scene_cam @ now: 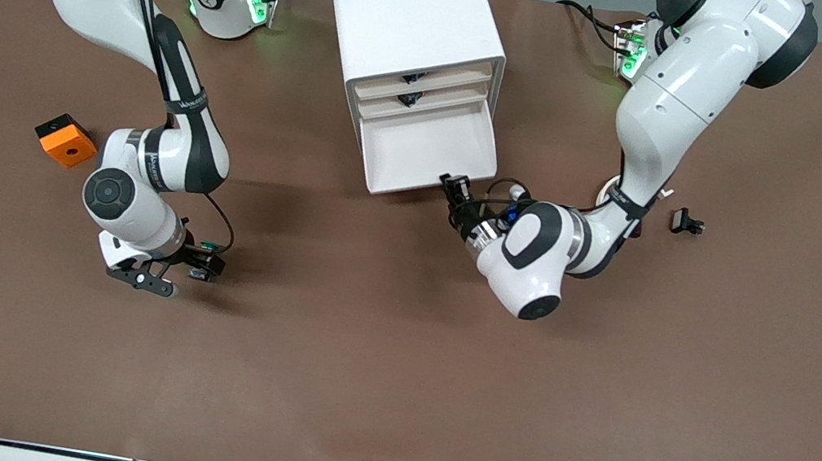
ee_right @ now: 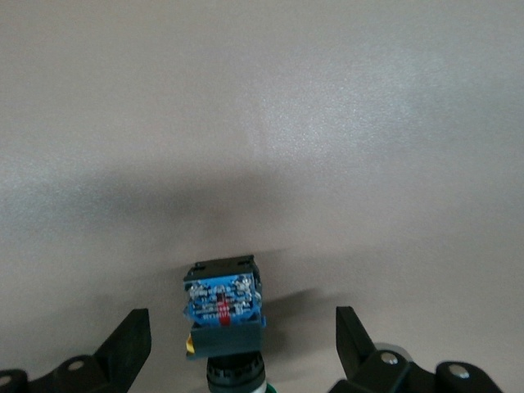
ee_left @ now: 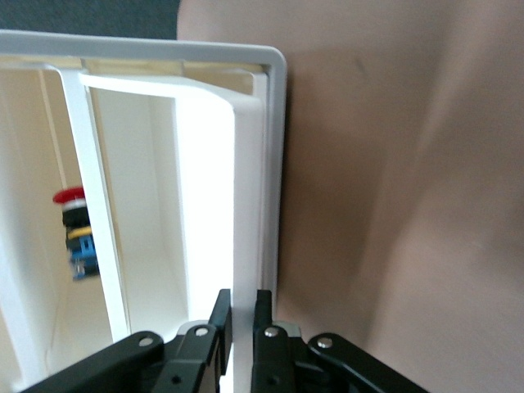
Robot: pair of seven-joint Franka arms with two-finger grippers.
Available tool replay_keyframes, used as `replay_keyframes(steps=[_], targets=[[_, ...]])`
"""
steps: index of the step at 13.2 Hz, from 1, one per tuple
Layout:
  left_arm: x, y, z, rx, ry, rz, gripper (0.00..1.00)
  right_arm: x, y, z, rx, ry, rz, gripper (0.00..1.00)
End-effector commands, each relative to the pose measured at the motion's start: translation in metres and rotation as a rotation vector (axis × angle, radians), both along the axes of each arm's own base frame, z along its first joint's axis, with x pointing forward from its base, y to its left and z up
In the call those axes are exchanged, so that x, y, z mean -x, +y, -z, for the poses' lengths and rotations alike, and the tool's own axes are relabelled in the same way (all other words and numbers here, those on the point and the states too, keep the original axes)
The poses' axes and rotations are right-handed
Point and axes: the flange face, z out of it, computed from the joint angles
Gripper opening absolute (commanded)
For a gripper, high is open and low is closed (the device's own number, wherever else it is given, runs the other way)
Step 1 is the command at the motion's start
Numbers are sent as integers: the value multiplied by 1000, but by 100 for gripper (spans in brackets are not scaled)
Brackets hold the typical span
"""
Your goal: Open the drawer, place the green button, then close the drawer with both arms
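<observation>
Nearest the front camera, the right hand (scene_cam: 183,270) is hovering low over the table (scene_cam: 385,391), toward the right arm's end, and its fingers (ee_right: 123,344) are standing spread wide with the button (scene_cam: 206,261) lying on the table between them. In the right wrist view the button (ee_right: 223,315) is lying on its side, blue base showing, untouched on either flank. The orange cube (scene_cam: 66,140) is sitting farther from the camera, well apart.

Moving along to the middle, the white cabinet (scene_cam: 413,8) is standing with its lowest visible drawer (scene_cam: 424,146) pulled out, tray bare and white, two others shut above it. The left hand (scene_cam: 455,188) is pressed together on the drawer's front edge at the corner toward the left arm's end; in the left wrist view its fingers (ee_left: 219,323) are pinching the drawer's thin white wall (ee_left: 246,213). A red-capped part (ee_left: 72,221) is showing inside a neighbouring compartment.

So the opening looks nearly done, and the pick is what's in hand now. My read: the right hand needs to close squarely on the button's body, lift, and carry it over the open tray while the left arm is holding the drawer steady.

Toward the left arm's end, a small black piece (scene_cam: 686,222) is lying alone. The brown covering is looking smooth and matte, with grey floor and aluminium framing showing at the edges.
</observation>
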Motion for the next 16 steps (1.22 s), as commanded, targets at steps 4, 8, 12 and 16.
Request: replay_keyframes(steps=[4,8,12,16], targets=[[-60,16,-31,62,-150,-157,54,-7,6,10,-1,-22,12,69],[-87,34,-62,129,-259,-161,100,-6,10,10,-4,-14,12,0],[-116,61,-110,184,-436,-107,100,-8,37,-16,-5,13,60,0],[-140,124,-161,46,-741,152,100,-8,104,-103,7,83,195,0]])
